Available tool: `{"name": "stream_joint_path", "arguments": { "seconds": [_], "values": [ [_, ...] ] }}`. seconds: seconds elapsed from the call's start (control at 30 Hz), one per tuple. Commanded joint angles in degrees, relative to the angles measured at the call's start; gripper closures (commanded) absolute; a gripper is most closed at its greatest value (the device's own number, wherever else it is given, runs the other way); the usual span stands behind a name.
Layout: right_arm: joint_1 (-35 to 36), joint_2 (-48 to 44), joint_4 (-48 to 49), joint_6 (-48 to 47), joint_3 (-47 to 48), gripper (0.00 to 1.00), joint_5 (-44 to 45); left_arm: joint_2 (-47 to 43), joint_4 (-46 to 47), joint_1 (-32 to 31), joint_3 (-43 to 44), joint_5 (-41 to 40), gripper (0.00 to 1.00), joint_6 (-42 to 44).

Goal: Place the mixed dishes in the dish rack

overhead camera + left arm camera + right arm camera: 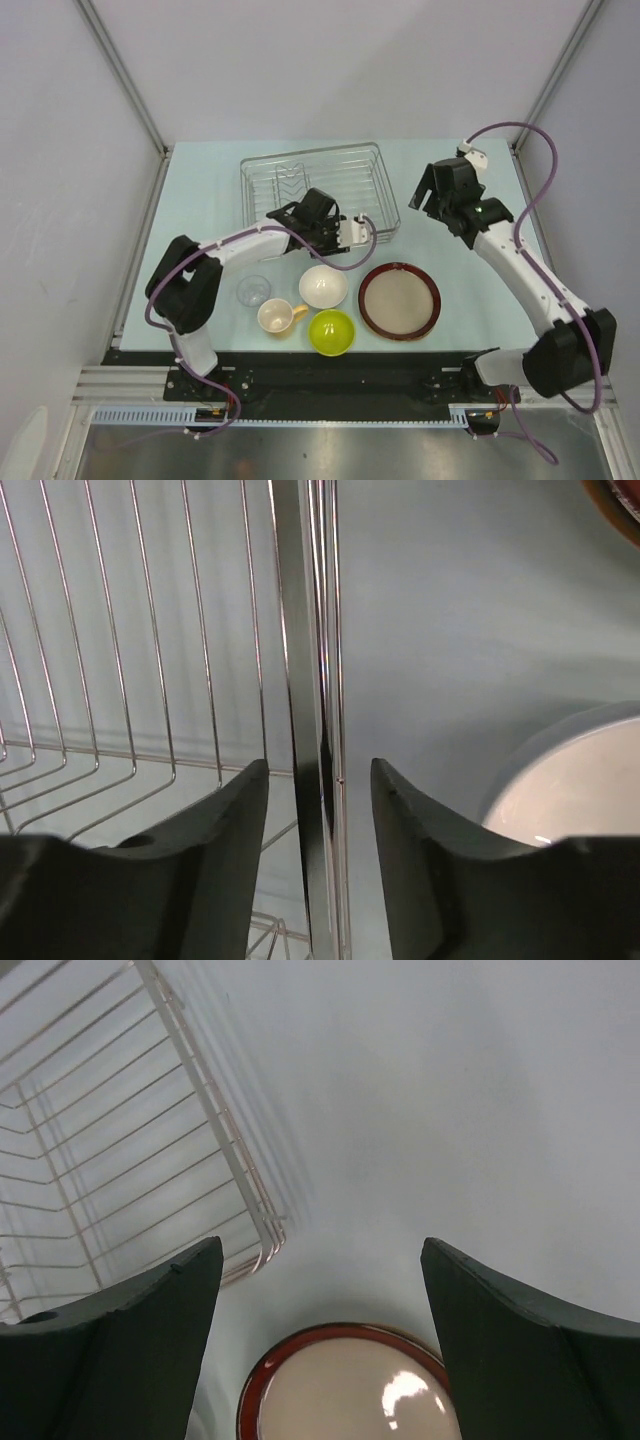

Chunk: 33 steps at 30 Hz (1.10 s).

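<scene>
- Pale green counter [200, 190], white enclosure walls; dish rack [340, 190] at rear centre, no dish inside.
- Left end effector [320, 770]: jaws parted astride its near rim, gripping nothing; likely steadying or aligning it.
- Right end effector [320, 1245]: wide open, empty, poised behind red-rimmed plate [400, 300].
- White bowl [323, 287], lime-green bowl [332, 332], mug [277, 317], glass [253, 290]: grouped on counter before rack, awaiting loading.

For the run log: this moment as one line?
left tool: open, straddling dish rack rim | right tool: open, empty | red-rimmed plate: on table | rack: no dishes seen
</scene>
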Motion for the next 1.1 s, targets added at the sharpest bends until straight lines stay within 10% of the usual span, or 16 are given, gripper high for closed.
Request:
{"name": "stream_joint_path", "arguments": {
  "seconds": [0.0, 0.23, 0.6, 1.07],
  "values": [
    [-1.75, 8.74, 5.72, -1.03, 0.97, 0.14, -4.31, -4.3, -0.87, -0.81, 3.3, -1.93, 0.39, 2.46],
    [-1.57, 18.33, 9.32, -1.91, 2.2, 0.15, -8.7, -7.81, 4.66, -0.02, 3.31, -7.64, 0.08, 2.01],
    [-0.43, 13.15, 10.38, -3.31, 4.67, 0.15, -8.53, -15.19, -2.27, 10.24, 15.44, -2.91, 0.07, -11.32],
    [1.07, 23.51, 11.0, -7.0, 13.17, 0.15, -9.94, -14.24, 3.17, 28.72, 0.59, -7.64, 0.09, -26.98]
  ]
}}
